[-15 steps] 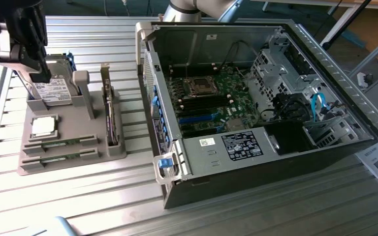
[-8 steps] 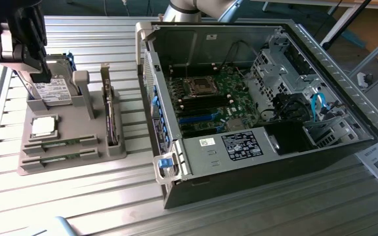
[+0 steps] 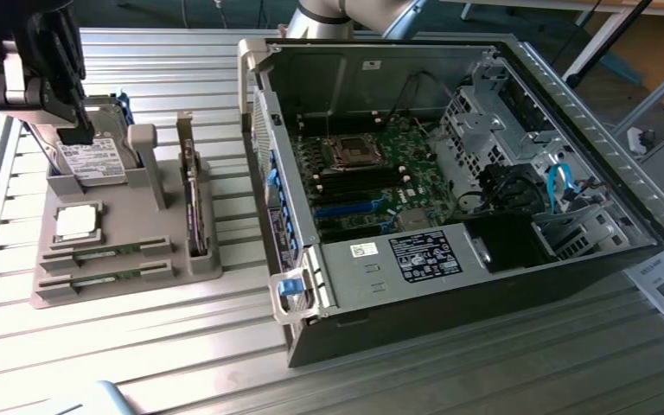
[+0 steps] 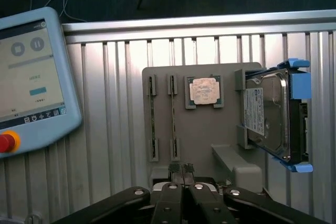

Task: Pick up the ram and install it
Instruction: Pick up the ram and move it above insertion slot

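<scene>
Jaws: closed, tips touching, nothing gripped; positioned above holder (image 4: pixel 205 129), in line w/ ram slots.
Ram (image 4: pixel 151 119): qty 2, seated on edge in 2 parallel slots of holder, side by side, clear of jaws.
CPU (image 4: pixel 203 91): qty 1, in recess just beside ram.
HDD (image 4: pixel 268 114): qty 1, upright in blue bracket at holder's far end.
PC case (image 3: pixel 321 78): qty 1, side open, on counter (image 3: pixel 459 380), at exterior view's right of holder.
Pendant (image 4: pixel 31 72): qty 1, on counter near holder.
</scene>
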